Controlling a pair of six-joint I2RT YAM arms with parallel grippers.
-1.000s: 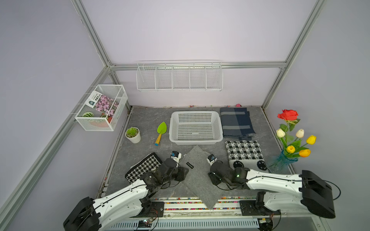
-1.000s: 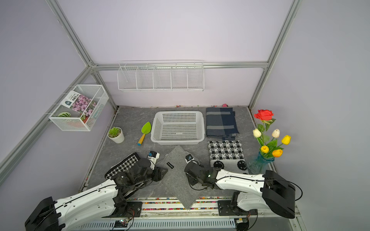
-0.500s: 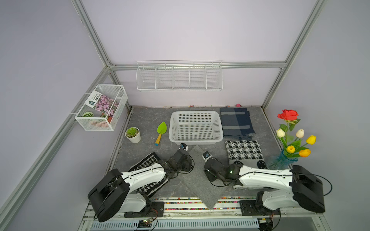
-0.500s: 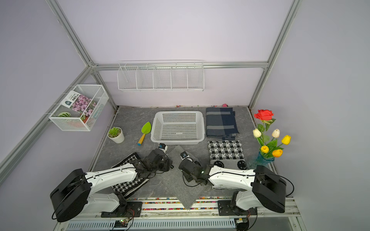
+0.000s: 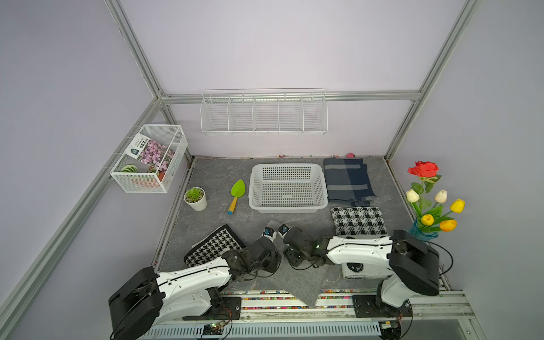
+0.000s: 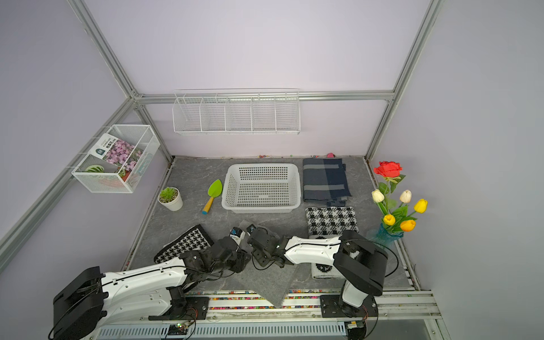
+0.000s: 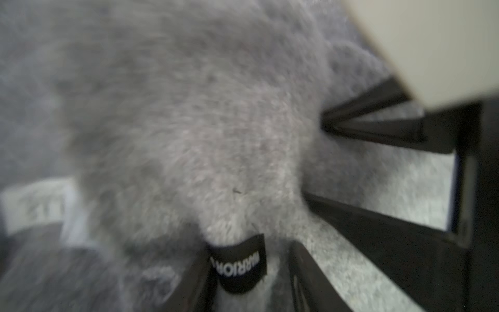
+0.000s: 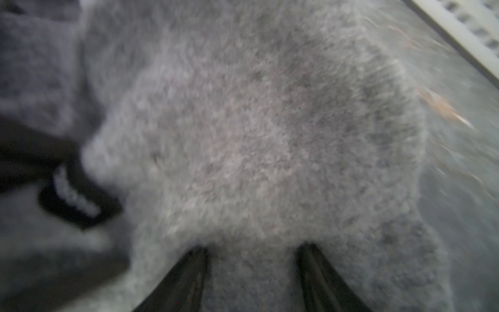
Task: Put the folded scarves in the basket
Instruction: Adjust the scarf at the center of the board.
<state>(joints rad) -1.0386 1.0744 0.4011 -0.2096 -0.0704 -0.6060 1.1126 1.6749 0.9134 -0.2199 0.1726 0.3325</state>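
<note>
- In both top views: grey scarf (image 5: 300,279) lies on table (image 5: 206,226), near side of basket (image 5: 288,209), not touching it; near corner hangs over front rail (image 5: 368,297). Same place as 1 s ago.
- L gripper (image 5: 269,232) and R gripper (image 5: 284,229) now almost tip to tip at scarf's far corner; 1 s ago they were well apart.
- L wrist: L gripper (image 7: 251,278) fingers (image 7: 194,281) partly open, scarf (image 7: 189,121) and black label (image 7: 237,267) between. Gripping or not, can't tell.
- R wrist: R gripper (image 8: 251,270) fingers (image 8: 186,278) about half apart, scarf (image 8: 256,148) bunched between them, not pinched.
</note>
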